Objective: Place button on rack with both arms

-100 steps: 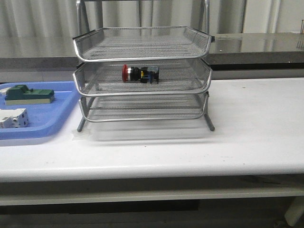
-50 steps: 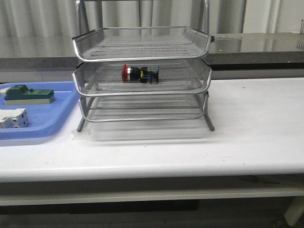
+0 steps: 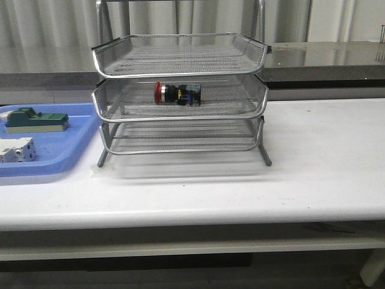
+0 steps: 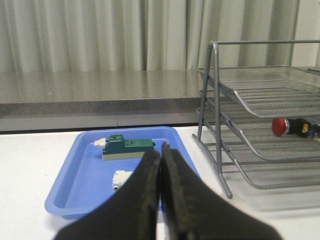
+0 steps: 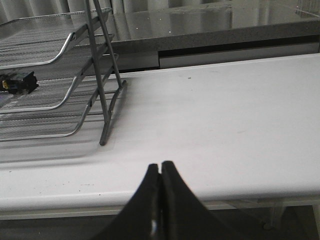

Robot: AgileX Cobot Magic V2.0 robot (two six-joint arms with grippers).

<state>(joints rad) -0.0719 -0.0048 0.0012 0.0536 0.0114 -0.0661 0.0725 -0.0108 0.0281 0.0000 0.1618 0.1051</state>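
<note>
one button [image 3: 177, 94] lies in the rack's [image 3: 180, 114] middle tier; both arms' jaws are closed, empty.

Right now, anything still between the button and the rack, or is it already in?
Nothing visible. The button already lies on its side in the middle tier of the rack. Both grippers, left and right, are shut, empty and back from the rack.

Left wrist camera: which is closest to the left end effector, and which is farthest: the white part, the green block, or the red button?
1. White part, in the blue tray, just beyond the end effector.
2. Green block, farther back in the tray.
3. Button, off to the side on the rack's middle tier.
</note>
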